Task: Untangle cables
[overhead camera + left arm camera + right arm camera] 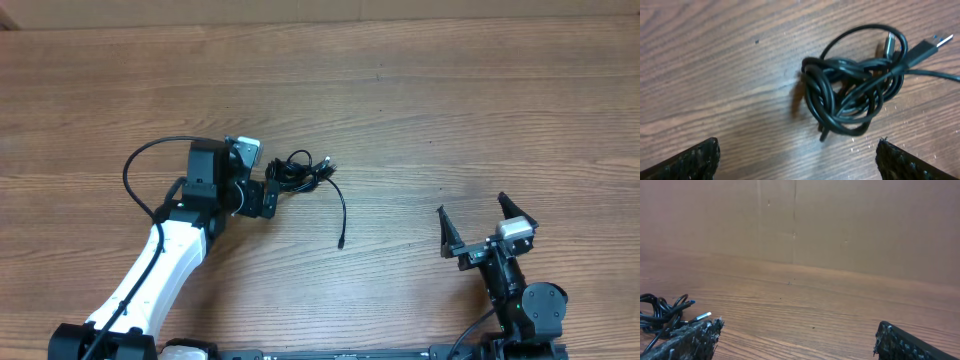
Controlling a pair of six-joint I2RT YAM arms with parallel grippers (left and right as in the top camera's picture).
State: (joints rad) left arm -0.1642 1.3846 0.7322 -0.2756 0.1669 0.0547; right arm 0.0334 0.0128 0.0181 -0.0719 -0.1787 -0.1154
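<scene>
The cables (300, 172) lie in a small black knot on the wooden table, left of centre, with one loose strand (343, 215) trailing down to a plug. My left gripper (272, 192) sits right beside the knot's left side. In the left wrist view the knot (850, 95) lies just ahead of the open left gripper (797, 144), with a silvery plug (890, 44) and a USB plug (932, 44) sticking out. Nothing is between its fingers. My right gripper (472, 205) stands open at the near right, far from the knot. Its wrist view shows the cables (660, 312) at far left, beyond the open gripper (799, 327).
The wood-grain table (450, 100) stretches around the knot. A brown cardboard wall (840, 225) rises behind the table's far edge. The left arm's white link (165, 265) reaches in from the lower left, with its own thick black wire (135, 175) looping beside it.
</scene>
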